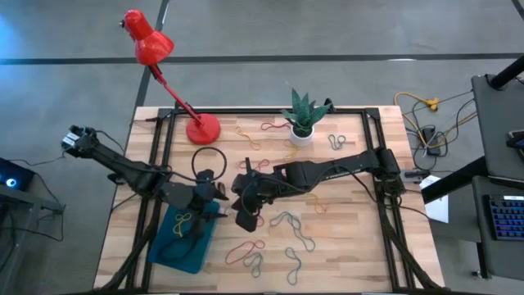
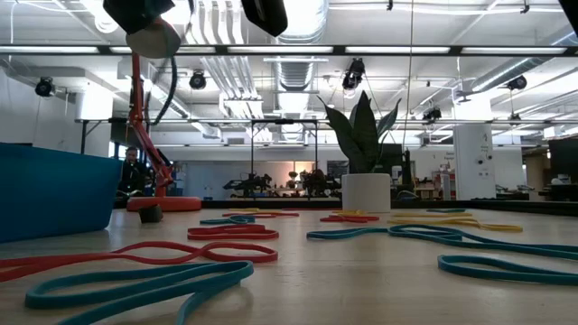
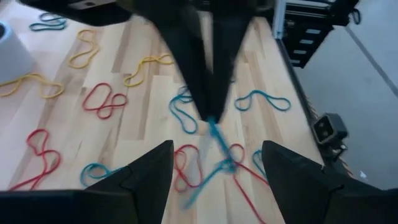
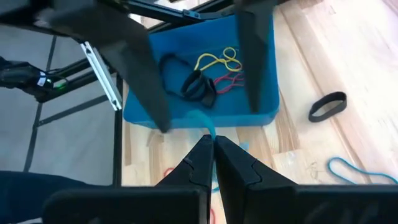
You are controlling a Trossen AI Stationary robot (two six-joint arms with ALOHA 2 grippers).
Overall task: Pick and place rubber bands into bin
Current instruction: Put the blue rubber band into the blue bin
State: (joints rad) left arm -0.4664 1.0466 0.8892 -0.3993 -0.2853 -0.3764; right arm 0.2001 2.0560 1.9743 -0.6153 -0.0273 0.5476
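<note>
Bin: shallow teal-blue tray, flat on the table's near-left part, holding yellow, red and dark bands.
Bands: thin loops, red, yellow, teal, scattered flat across the tabletop; one teal band hangs pinched, dangling.

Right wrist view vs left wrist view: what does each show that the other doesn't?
Only the right wrist view shows the bin, with yellow, red and dark bands inside, and a dark band lying loose on the table. Only the left wrist view shows the white pot and the many scattered bands on the wood. Both show the right hand shut on a teal band, with the left hand open.
</note>
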